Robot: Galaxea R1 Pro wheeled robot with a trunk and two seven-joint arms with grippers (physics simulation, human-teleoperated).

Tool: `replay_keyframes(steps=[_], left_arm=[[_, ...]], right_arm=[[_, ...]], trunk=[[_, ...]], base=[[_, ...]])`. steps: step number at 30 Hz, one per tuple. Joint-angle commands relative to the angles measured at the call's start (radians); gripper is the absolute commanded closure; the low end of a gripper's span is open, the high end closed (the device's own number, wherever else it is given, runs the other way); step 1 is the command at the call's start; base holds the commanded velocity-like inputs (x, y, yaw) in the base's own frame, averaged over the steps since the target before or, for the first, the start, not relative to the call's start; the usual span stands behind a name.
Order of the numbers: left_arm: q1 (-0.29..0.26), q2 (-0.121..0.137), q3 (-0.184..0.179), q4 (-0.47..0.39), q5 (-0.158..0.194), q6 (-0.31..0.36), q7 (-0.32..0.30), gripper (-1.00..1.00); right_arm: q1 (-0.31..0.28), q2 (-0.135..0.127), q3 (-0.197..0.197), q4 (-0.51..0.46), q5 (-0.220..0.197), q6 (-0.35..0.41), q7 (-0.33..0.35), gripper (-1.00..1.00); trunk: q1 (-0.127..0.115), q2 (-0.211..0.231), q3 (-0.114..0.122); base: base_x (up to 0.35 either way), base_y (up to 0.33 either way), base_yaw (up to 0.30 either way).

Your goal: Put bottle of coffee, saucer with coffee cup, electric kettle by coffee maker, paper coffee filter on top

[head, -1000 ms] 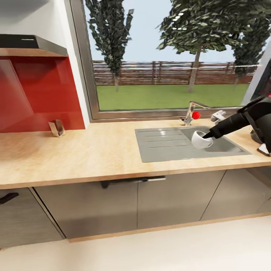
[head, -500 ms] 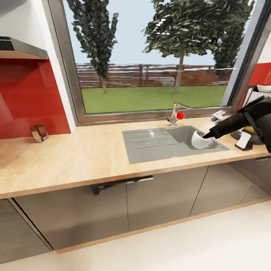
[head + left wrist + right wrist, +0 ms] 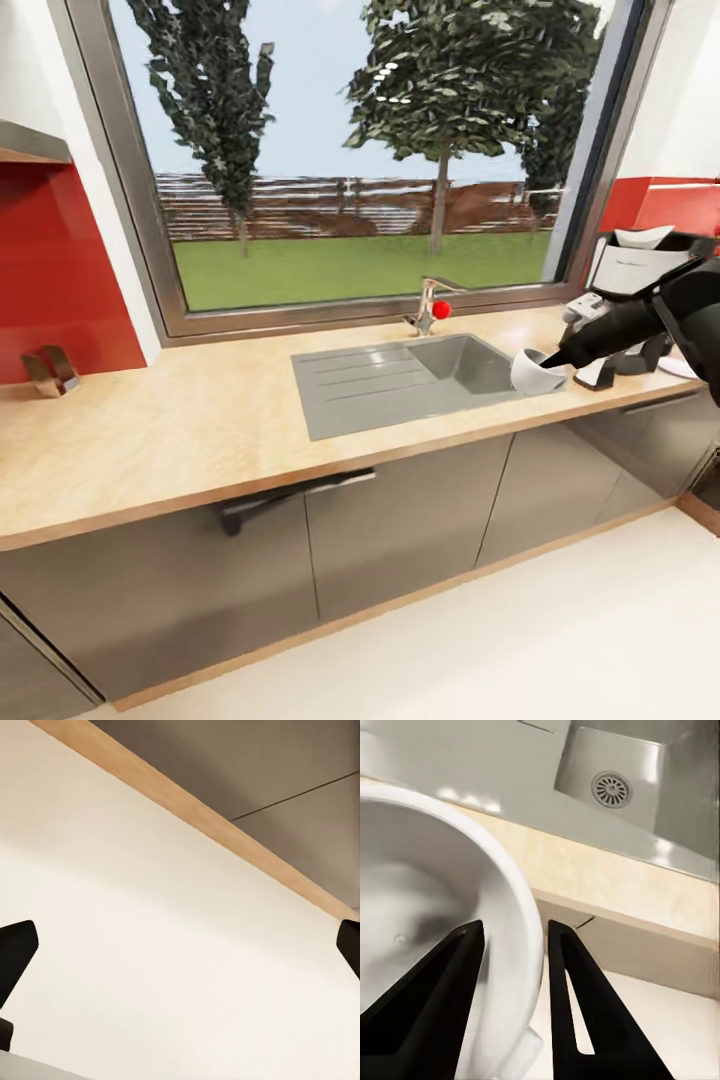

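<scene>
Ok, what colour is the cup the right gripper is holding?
Plain white. The coffee cup, pinched at its rim by the right gripper, shows best in the right wrist view.

Grey sink [image 3: 400, 385], red-knobbed tap [image 3: 430, 308]

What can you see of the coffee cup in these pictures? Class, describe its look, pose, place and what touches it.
The coffee cup is small, plain white and glossy, like glazed ceramic. It is carried in the air, tilted, near the front right corner of the sink, over the floor just in front of the kitchen countertop. The right gripper pinches its wall: in the right wrist view one black finger lies inside the empty bowl and the other outside the rim. Nothing else touches it. Its handle is hard to make out.
</scene>
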State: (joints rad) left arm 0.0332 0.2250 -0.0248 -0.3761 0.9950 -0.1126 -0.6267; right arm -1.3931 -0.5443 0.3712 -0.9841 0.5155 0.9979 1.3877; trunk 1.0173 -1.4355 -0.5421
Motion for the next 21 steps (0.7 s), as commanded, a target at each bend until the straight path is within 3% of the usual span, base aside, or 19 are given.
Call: replay_keyframes(steps=[1, 13, 21], left_arm=[[0.001, 0.0, -0.003, -0.001, 0.003, -0.004, -0.001, -1.0], [0.001, 0.0, -0.003, -0.001, 0.003, -0.004, 0.001, -1.0], [0.001, 0.0, -0.004, -0.001, 0.002, -0.004, 0.001, -1.0]], right_arm=[[-0.001, 0.0, 0.002, -0.001, 0.01, 0.008, 0.011, 1.0], [-0.001, 0.0, 0.001, 0.019, 0.009, 0.008, 0.011, 1.0], [0.0, 0.0, 0.001, 0.02, 0.009, 0.008, 0.011, 1.0]], trunk=[[0.0, -0.001, 0.0], [0.0, -0.001, 0.014], [0.0, -0.001, 0.019]], base=[[0.0, 0.0, -0.215], [0.0, -0.002, -0.215], [0.0, -0.212, -0.126]])
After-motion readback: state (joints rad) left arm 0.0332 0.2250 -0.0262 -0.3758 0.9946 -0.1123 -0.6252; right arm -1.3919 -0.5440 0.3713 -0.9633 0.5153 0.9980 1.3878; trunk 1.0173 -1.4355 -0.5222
